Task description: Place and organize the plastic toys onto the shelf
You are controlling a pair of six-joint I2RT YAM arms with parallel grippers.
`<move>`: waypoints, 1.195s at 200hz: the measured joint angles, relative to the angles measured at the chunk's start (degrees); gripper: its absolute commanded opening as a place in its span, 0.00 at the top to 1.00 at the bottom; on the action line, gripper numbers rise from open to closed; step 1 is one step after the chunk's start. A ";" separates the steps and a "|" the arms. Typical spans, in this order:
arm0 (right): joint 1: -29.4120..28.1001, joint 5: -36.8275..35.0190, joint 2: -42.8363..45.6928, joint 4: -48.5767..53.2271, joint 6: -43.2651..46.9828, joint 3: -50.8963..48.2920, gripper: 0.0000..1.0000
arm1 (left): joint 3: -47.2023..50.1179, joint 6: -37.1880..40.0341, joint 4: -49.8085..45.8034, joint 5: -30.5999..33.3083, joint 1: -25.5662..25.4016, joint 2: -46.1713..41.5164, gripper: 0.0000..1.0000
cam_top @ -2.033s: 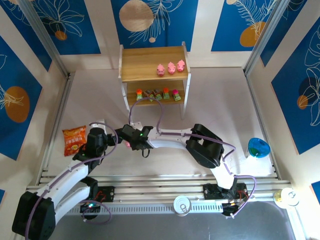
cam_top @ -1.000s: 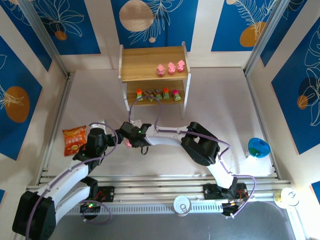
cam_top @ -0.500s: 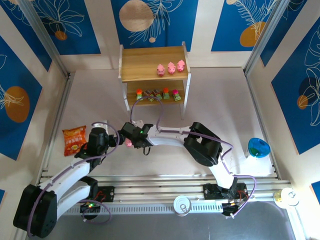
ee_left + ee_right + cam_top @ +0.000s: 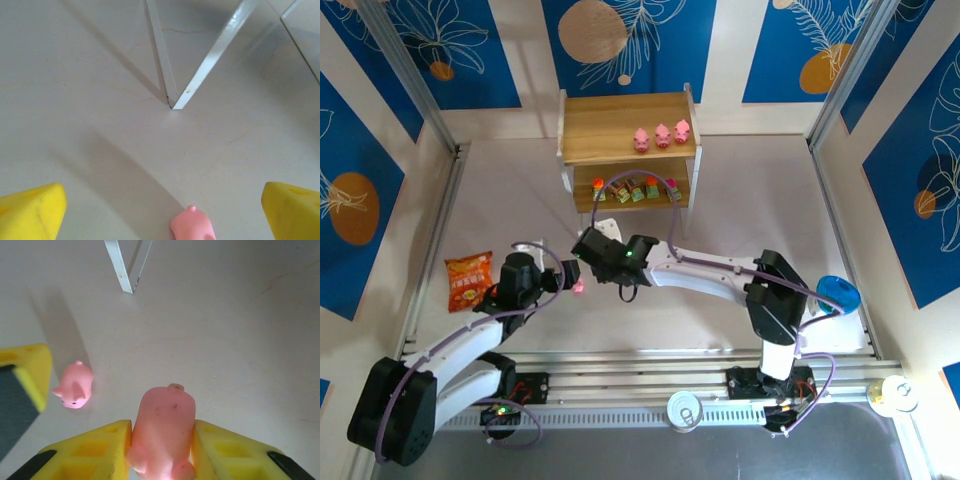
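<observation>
My right gripper (image 4: 162, 440) is shut on a pink pig toy (image 4: 162, 420), held well above the table. In the top view that right gripper (image 4: 588, 243) hangs in front of the shelf (image 4: 620, 115). A second pink pig (image 4: 579, 287) lies on the table; it is seen again (image 4: 192, 226) low between the wide-open yellow fingers (image 4: 31, 209) of my left gripper (image 4: 162, 202). Three pink pigs (image 4: 662, 134) stand in a row on the shelf's top tier. Several blocky toys (image 4: 635, 189) line the lower tier.
An orange snack bag (image 4: 468, 279) lies at the left. A blue bowl (image 4: 837, 294) sits at the right by the rail. A white shelf leg (image 4: 120, 267) stands ahead of the right gripper. One finger of the left gripper (image 4: 25, 377) is close beside the loose pig (image 4: 73, 386).
The right arm has pulled back to the right and toward the shelf with a pig in its jaws. The left gripper stays open and has edged closer to the loose pig.
</observation>
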State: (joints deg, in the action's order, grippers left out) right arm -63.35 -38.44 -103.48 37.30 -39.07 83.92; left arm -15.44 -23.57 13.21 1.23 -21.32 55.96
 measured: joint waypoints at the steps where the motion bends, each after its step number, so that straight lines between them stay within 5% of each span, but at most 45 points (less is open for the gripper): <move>1: 0.00 -0.02 0.07 0.02 0.02 0.00 0.67 | 0.00 0.09 -0.02 0.07 -0.09 0.00 0.00; 140: 1.51 -2.78 7.80 12.50 9.31 14.51 0.67 | -1.68 7.93 -0.39 7.54 -11.87 0.00 0.00; 239: 3.48 -3.87 7.82 18.80 15.34 30.25 0.67 | -1.99 10.69 -0.33 10.93 -15.10 -1.36 0.00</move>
State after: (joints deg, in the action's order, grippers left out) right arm -59.88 -42.30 -95.66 56.10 -23.73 114.17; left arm -17.43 -12.88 12.88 12.16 -36.42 54.61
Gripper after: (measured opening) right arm 0.330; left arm 0.996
